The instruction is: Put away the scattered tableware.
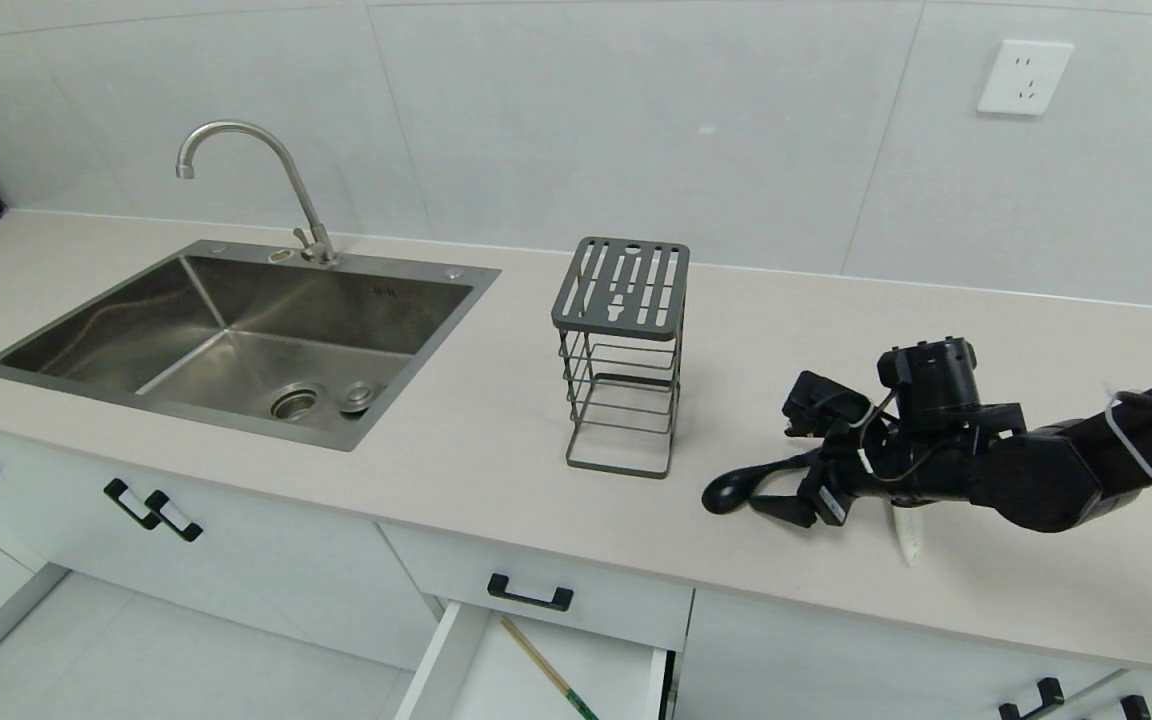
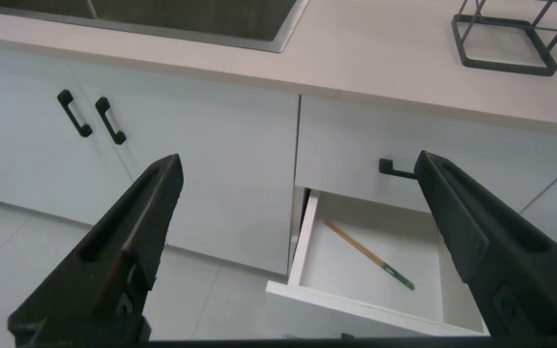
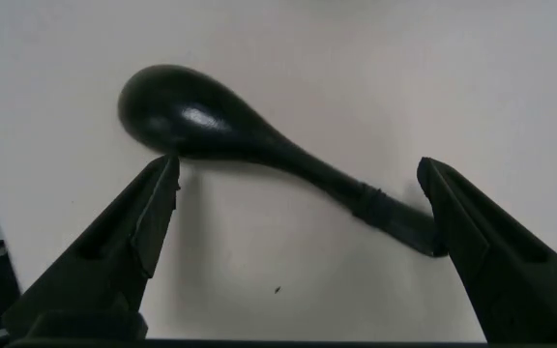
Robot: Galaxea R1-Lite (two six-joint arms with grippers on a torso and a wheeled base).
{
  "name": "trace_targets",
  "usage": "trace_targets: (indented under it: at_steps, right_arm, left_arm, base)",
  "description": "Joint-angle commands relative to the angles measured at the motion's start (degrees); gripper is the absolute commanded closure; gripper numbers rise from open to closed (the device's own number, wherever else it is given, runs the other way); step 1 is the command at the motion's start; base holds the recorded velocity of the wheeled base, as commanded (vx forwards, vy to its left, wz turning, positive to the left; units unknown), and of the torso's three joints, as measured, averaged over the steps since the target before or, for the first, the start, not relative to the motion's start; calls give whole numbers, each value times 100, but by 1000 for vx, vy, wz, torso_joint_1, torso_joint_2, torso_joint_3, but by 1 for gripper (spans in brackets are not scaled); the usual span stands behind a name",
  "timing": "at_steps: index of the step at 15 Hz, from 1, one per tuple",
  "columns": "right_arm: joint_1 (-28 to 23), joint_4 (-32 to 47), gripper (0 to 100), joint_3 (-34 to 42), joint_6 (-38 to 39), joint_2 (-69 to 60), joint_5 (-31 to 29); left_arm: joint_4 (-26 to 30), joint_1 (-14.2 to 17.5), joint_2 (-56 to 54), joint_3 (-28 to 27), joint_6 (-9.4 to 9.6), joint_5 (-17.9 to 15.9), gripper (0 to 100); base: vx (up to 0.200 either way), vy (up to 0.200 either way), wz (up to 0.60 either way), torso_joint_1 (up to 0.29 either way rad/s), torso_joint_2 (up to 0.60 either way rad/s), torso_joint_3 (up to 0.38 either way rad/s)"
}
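A black spoon [image 1: 736, 490] lies on the light countertop [image 1: 496, 430], right of a dark wire cutlery rack [image 1: 624, 355]. My right gripper [image 1: 798, 455] hangs open just over the spoon's handle. In the right wrist view the spoon [image 3: 220, 126] lies on the counter beyond the spread fingers [image 3: 133, 242] of that gripper [image 3: 298, 203], untouched. A white utensil [image 1: 908, 535] pokes out from under the right arm. My left gripper [image 2: 298, 222] stands open in front of the cabinets, facing an open drawer [image 2: 303, 242] that holds one chopstick [image 2: 367, 253].
A steel sink [image 1: 66, 330] with a curved faucet [image 1: 266, 160] is set in the counter's left part. The open drawer [image 1: 441, 665] juts out below the counter edge, under the rack. Closed cabinet doors with black handles [image 1: 151, 510] stand under the sink.
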Motion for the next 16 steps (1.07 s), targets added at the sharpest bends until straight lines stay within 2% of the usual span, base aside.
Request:
trace_targets:
  at_steps: [1,6,7,16]
  right_arm:
    - [34,-5,0,-316,0,404,45]
    - [60,-5,0,-431,53,624,54]
    - [60,-5,100,-422,53,624,54]
    - [122,-22,100,-114,88,79,54]
  left_arm:
    - [-4,0,0,0,-1,4,0]
    - [-4,0,0,0,-1,4,0]
    - [-4,0,0,0,-1,4,0]
    - [-4,0,0,0,-1,4,0]
  base:
    - [0,0,0,0,0,0]
    - [0,0,0,0,0,0]
    - [0,0,0,0,0,0]
    - [0,0,0,0,0,0]
